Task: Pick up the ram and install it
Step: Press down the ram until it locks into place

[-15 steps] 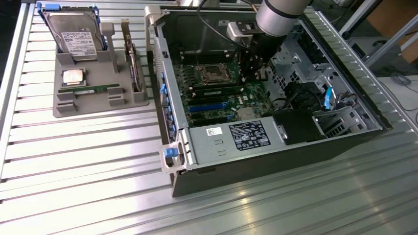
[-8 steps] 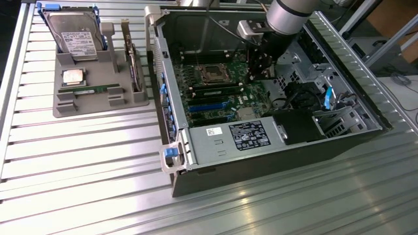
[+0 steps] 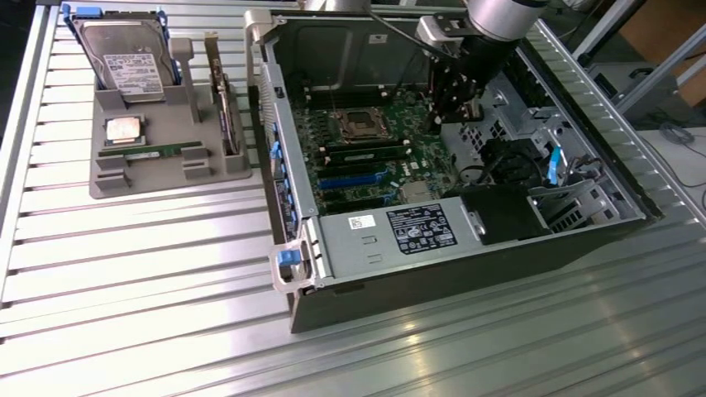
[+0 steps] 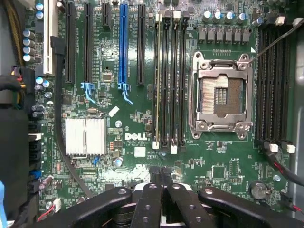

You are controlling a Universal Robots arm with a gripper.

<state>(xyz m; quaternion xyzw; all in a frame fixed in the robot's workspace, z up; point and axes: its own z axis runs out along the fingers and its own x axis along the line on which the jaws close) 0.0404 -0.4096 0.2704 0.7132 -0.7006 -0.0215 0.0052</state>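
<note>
Gripper point(image 4: 161, 176) fingertips pressed together, holding nothing, above the motherboard point(image 4: 137, 123) inside the open computer case point(image 3: 331, 248).

Seen from my wrist, my two black fingers point(image 4: 154, 199) meet at their tips, just over the board's edge near the memory slots point(image 4: 170, 76), where one stick already sits edge-on in the slot nearest the blue connector point(image 4: 124, 47). Beside those slots lies the open processor socket point(image 4: 221, 95), and farther off a small silver heatsink point(image 4: 85, 136). In the exterior view, my arm point(image 3: 485, 50) reaches down into the case, while the ram point(image 3: 149, 152) stands on edge in the grey holder tray point(image 3: 165, 178), well apart from me at the exterior view's left, just below the square silver processor point(image 3: 122, 129) and in front of the hard drive point(image 3: 131, 54).
</note>
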